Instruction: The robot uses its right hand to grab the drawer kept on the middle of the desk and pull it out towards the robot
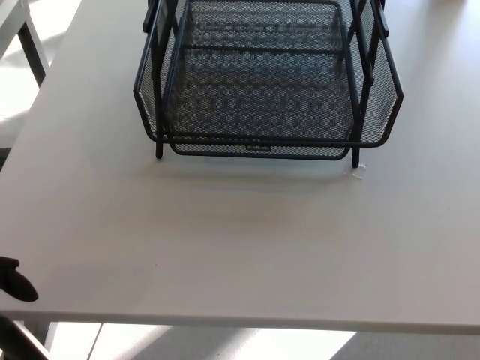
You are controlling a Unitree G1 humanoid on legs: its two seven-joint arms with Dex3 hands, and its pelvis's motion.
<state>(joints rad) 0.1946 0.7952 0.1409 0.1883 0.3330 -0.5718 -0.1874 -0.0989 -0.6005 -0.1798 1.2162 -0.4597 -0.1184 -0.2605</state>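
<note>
Basically, black wire-mesh drawer tray (262, 82) w/ metal frame sits at the far middle of the white flat bench (240, 240), top of it cut off by pic edge. Its front rim faces the robot; two thin black legs touch the bench at the front corners. Small clear bit (358, 172) lies on the bench just beside the front-right leg. Left hand (15, 281): only a black rounded part shows at the bench's near-left edge, well apart from the drawer; can't tell if open or closed. Right hand not in view. Another white table (11, 22) w/ dark leg shows at top-left corner.
</note>
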